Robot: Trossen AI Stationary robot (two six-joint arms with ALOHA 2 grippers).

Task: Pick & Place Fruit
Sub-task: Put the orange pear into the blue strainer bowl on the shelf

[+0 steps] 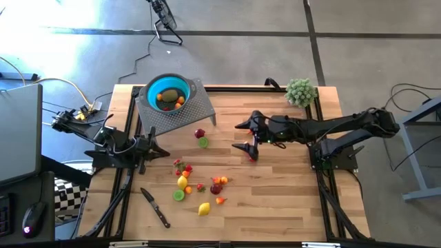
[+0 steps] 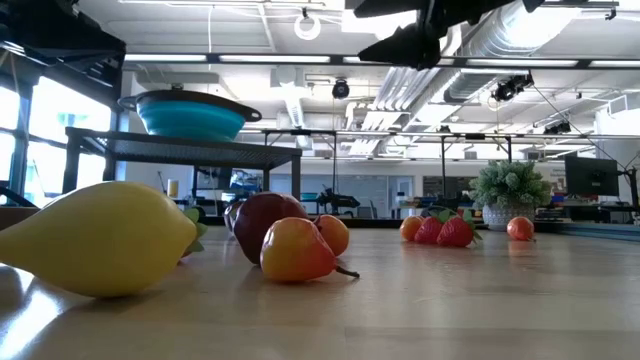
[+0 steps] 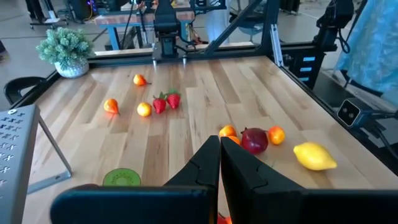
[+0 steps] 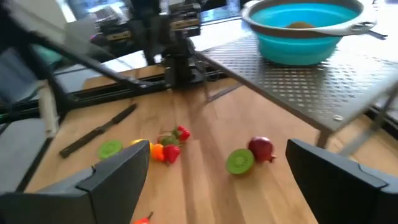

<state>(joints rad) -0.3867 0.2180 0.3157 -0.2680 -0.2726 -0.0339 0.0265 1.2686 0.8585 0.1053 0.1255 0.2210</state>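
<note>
Pale wooden planks are forming the tabletop (image 1: 275, 200), framed by a dark rail and sitting on a grey concrete floor. At upper centre of the high view a teal bowl (image 1: 166, 93) is resting on a perforated grey metal stand (image 1: 196, 105); several pieces of fruit are lying inside it, too small to count.

Most of the loose fruit (image 1: 200, 184) is sitting scattered at lower centre of the table: roughly a dozen smooth, glossy plastic pieces, red, orange, yellow and lime green, some overlapping so an exact count is not possible. A yellow lemon (image 1: 204, 208) is lying lowest, and a dark maroon piece (image 1: 200, 133) with a green slice (image 1: 203, 142) beside it is lying nearer the stand. One black-handled knife (image 1: 156, 207) is lying at lower left.

A single fuzzy green plant ball (image 1: 300, 91) is standing at the table's upper right corner.

The right gripper (image 1: 246, 136) is reaching over mid-table with its two fingers spread wide, nothing between them. The left gripper (image 1: 164, 151) is waiting at the left edge, fingers pressed together and empty.
</note>
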